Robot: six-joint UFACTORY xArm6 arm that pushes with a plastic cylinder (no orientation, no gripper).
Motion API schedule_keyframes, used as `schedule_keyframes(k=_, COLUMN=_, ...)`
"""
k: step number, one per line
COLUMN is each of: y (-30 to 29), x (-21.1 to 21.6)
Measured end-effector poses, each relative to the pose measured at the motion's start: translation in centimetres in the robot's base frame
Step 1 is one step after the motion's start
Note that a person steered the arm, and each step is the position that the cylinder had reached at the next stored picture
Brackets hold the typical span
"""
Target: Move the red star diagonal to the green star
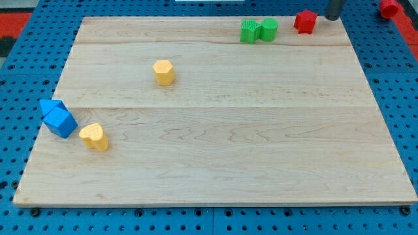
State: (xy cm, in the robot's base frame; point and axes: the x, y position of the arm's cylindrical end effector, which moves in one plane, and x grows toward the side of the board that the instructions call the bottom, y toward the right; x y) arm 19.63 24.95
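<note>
My tip (333,17) shows at the view's top edge, a dark rod end with nothing held, just to the right of the red star (304,21) and slightly apart from it. The red star sits near the board's (228,170) top edge. To its left, close by, the green star (249,31) touches a second green block (268,29). A yellow block (163,72) lies mid-left. At the left edge two blue blocks (57,117) touch, with another yellow block (95,136) beside them. A red object (390,8) lies off the board, top right.
</note>
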Motion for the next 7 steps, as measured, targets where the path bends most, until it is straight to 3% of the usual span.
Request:
schedule_keyframes(k=2, y=-7.7, x=7.7)
schedule_keyframes(k=3, y=-3.8, x=7.5)
schedule_keyframes(k=4, y=-2.6, x=0.8)
schedule_keyframes(k=5, y=-7.4, x=3.1)
schedule_keyframes(k=6, y=-11.5, x=12.4)
schedule_keyframes(k=7, y=-15.4, x=15.6)
